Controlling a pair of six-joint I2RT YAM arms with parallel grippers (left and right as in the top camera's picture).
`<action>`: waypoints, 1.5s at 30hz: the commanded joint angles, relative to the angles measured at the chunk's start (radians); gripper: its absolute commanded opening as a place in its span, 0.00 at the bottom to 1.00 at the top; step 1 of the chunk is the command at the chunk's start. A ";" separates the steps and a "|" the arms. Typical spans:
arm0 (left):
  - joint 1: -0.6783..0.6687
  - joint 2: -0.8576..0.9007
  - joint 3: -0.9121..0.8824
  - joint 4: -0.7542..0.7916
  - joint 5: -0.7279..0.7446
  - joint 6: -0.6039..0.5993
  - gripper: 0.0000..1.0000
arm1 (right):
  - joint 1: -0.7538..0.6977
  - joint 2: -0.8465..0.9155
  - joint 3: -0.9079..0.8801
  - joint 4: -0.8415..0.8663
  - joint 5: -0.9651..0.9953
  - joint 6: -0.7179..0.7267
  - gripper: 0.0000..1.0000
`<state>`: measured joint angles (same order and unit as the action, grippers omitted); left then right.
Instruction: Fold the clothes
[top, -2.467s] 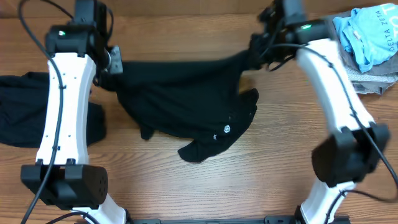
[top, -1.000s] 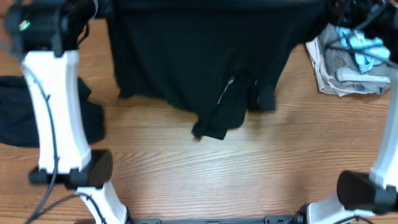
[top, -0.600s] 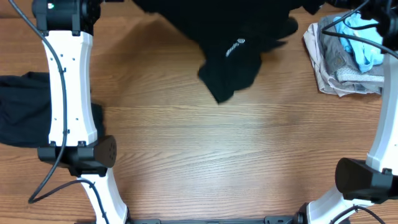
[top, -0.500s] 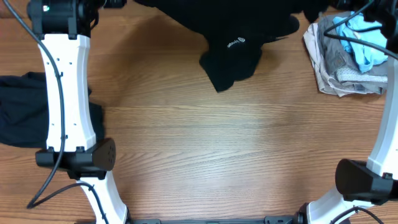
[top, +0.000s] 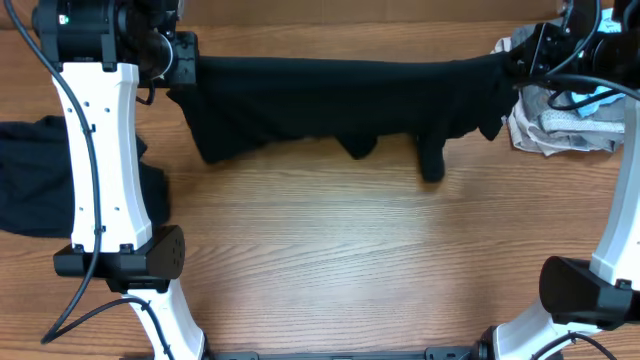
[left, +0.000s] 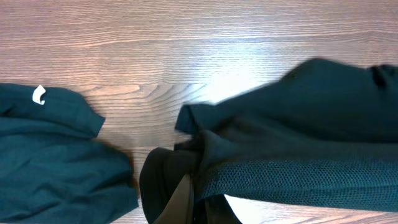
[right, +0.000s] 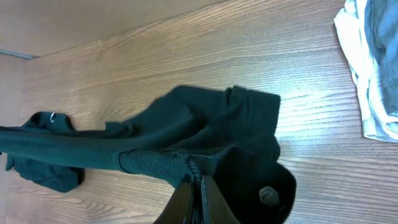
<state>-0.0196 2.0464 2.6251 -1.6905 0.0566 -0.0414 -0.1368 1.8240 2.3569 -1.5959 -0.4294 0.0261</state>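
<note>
A black T-shirt is stretched wide between my two grippers above the far side of the table, its lower edge and a sleeve hanging down. My left gripper is shut on the shirt's left end; the left wrist view shows its fingers pinching the knit hem. At the other end, my right gripper is shut on the shirt, and the right wrist view has its fingertips clamped on the hem. A second black garment lies crumpled at the table's left, its white neck tag showing.
A heap of pale-blue, grey and beige garments lies at the far right, just beside my right gripper. Wooden tabletop fills the middle and front. Both arm bases stand at the front edge.
The black shirt, already stretched wide at the far edge half a second ago, still hangs spread out wide between both grippers. Both grippers are higher than two and a half seconds ago, still holding it.
</note>
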 joint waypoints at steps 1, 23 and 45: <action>0.014 0.001 0.005 0.001 0.002 0.011 0.04 | -0.013 -0.023 0.018 -0.012 0.027 -0.008 0.04; 0.003 -0.497 0.008 0.006 0.014 0.020 0.04 | -0.015 -0.503 0.073 -0.030 0.077 0.000 0.04; 0.013 -0.126 0.008 0.399 0.011 0.048 0.04 | -0.014 -0.096 0.072 0.388 0.014 0.052 0.04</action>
<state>-0.0200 1.8591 2.6335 -1.3983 0.0952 -0.0143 -0.1421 1.6875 2.4229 -1.3258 -0.4068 0.0280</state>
